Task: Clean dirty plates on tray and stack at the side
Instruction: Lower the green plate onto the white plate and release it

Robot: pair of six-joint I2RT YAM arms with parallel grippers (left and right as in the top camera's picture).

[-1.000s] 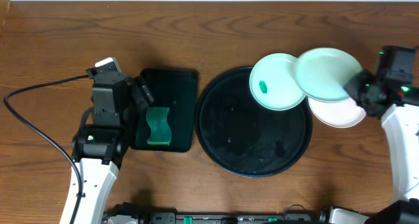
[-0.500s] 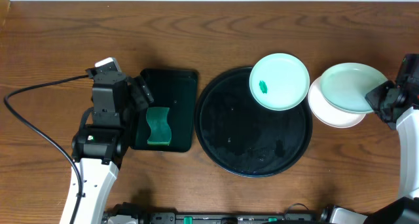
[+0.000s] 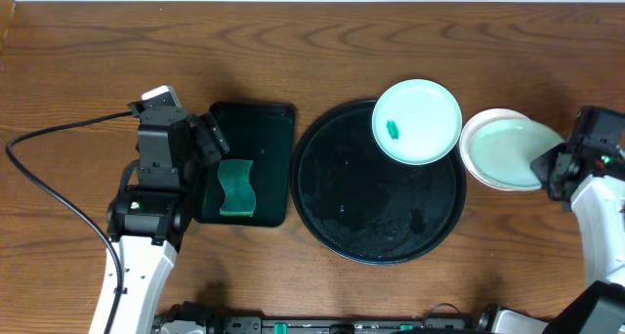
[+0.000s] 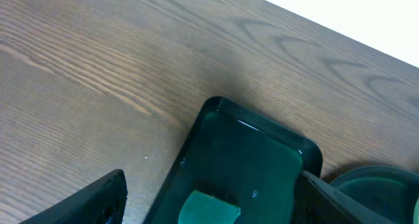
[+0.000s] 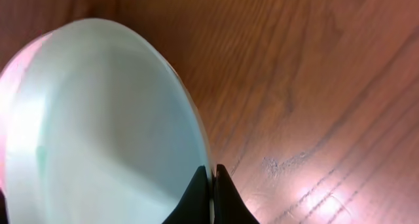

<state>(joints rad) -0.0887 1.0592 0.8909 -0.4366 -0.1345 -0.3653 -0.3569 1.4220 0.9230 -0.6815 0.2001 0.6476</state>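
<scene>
PHOTOG: Moved in the last sec: pale mint-green glossy plate (image 3: 513,144), carried by right gripper (image 5: 213,179), has swung clear of the tray side & come down onto round white plate (image 3: 467,150) at the right of brown wooden table (image 3: 293,41). Nothing else has shifted.

DESK: Grip status?

PHOTOG: Right jaws pinched shut on that mint plate's rim. Left gripper (image 4: 211,181) has jaws wide apart and holds nothing. It hangs over small rectangular black tray (image 3: 249,129) w/ green wavy sponge (image 3: 235,187) in it.

DESK: Why stacked there?

PHOTOG: Reads as the "done" pile. No smear visible on it, so it goes beside large round black tray (image 3: 371,202), not on it. Rim grip prob. kept until plate is seated; it sits a bit off-centre on the white one, toward the gripper. Second mint-green plate (image 3: 430,109) w/ small green smear (image 3: 393,130) sits at tray's upper right, overhanging the rim. Prob. next to clean, and left arm is likely parked by the sponge for that.

DESK: Views differ how?

PHOTOG: Overhead gives layout: pile, tray, dirty plate, both arms, but can't resolve the right grip. Right wrist cam shows jaws closed on the rim, plus a sliver of white plate underneath; no tray. Left wrist cam shows the wide gap, sponge's top & rect. tray; only a sliver of a mint plate.
</scene>
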